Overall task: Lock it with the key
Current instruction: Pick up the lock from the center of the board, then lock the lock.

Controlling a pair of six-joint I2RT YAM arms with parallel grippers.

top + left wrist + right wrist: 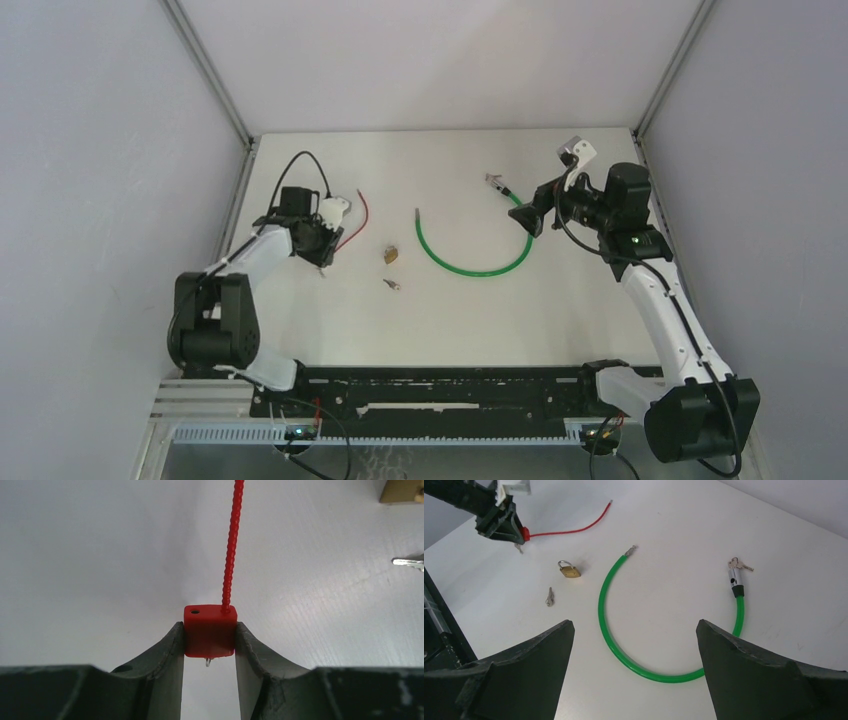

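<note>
My left gripper [322, 240] [209, 630] is shut on the red lock body [209, 637], a small red block with a hole on top. Its ribbed red cable [231, 545] [358, 222] runs away across the table. A small metal piece [208, 662] pokes out under the block. A brass padlock [390, 254] [569, 570] and a loose silver key [392, 285] [549, 597] lie to the right of that gripper. My right gripper [528, 218] [634, 622] is open and empty above a green cable lock [470, 268] [624, 650].
The green cable's silver lock end with a bunch of keys [495, 181] [739, 565] lies at the back right. White walls with metal corner posts enclose the table on three sides. A black rail runs along the near edge [450, 385].
</note>
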